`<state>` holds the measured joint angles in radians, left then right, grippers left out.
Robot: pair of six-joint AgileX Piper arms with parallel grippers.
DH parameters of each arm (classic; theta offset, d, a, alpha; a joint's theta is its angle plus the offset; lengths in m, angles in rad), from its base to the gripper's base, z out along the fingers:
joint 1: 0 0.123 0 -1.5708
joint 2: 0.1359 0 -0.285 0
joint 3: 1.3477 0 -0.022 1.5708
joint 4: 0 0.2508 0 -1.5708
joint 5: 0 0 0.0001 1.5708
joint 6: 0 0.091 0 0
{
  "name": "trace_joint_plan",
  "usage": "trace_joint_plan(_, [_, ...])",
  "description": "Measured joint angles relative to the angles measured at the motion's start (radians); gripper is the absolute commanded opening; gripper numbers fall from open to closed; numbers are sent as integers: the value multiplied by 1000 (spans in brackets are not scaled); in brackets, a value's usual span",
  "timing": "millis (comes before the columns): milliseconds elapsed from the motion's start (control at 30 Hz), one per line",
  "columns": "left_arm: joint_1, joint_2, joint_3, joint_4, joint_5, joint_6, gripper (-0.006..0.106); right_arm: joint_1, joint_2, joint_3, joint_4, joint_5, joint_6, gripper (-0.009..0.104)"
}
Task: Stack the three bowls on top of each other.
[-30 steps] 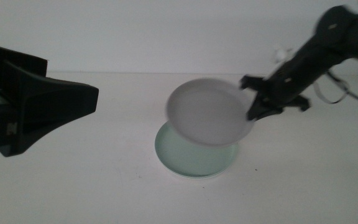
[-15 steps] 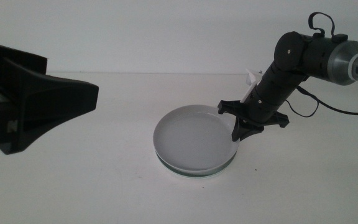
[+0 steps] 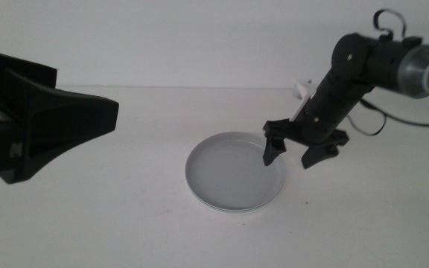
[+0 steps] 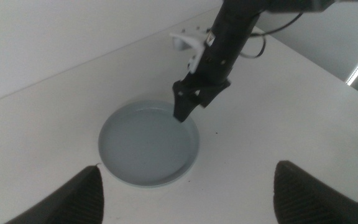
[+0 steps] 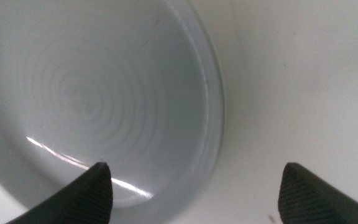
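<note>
— Jaws of my right gripper (image 3: pixel 292 153): status?
— Spread wide and released, straddling the right-side rim of the grey bowl (image 3: pixel 233 169) without contact.
— Bowl location?
— Nested on the mint bowl (image 3: pixel 237 211), mid-table (image 3: pixel 125 216). My left gripper (image 4: pixel 185 190) waits, parted, well apart.

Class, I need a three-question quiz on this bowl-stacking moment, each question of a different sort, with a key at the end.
1. True or false: the right gripper is clamped on the rim of the grey bowl.
2. Multiple choice: what shows beneath the grey bowl? A) a mint-green rim B) a red tray C) a folded cloth
3. Fill in: the left gripper waits, its jaws ____, looking down on the stack.

Key
1. False: its jaws stand open, straddling the bowl's rim above it.
2. A
3. open
</note>
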<state>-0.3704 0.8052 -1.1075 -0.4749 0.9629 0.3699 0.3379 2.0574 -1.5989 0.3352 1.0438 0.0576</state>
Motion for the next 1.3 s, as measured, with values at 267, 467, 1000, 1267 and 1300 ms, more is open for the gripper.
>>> trace_joint_plan(267, [0, 0, 0, 0, -1, 0, 94, -46, -283, 22, -121, 34, -28, 87])
trace_joint_plan(467, [0, 0, 0, 0, -1, 0, 94, -120, -607, 208, -171, -115, -29, 87])
trace_joint_plan(1000, [0, 0, 0, 0, -2, 0, 94, -138, -1120, 518, -424, -249, 111, 90])
trace_joint_plan(1267, [2, -10, 0, 39, -2, 0, 94, -138, -1142, 518, -428, -249, 123, 90])
trace_joint_plan(1300, [7, -18, 2, 57, -2, 0, 94, -138, -1142, 518, -428, -249, 123, 90])
